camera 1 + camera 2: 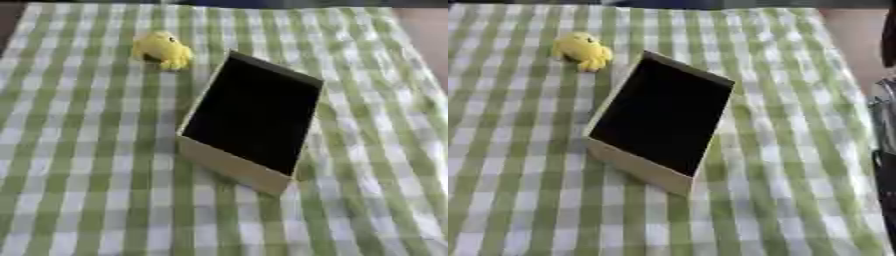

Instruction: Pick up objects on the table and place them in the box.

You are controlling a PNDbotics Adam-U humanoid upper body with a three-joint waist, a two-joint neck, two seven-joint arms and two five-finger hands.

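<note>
A green-and-white checked cloth covers the table before me and fills nearly the whole frame; a strip of bare brownish tabletop shows along the upper right edge.

Near the middle of the frame sits a pale cardboard box, rectangular and open at the top, turned askew so that its long side runs from the lower middle toward the upper right. Its inside is dark and I cannot make out anything lying in it. Its near wall is light tan and faces the lower edge of the frame.

In the upper left of the frame, just beside the box's far corner but not touching it, lies a small yellow soft toy with a rounded body. It rests on the cloth, outside the box.

Of my own limbs I see little. At the right edge of the right eye view there is a dark and silver part of my right arm, beside the table's edge. My right hand itself does not show, so I cannot tell how its fingers stand. My left hand shows in neither view.
</note>
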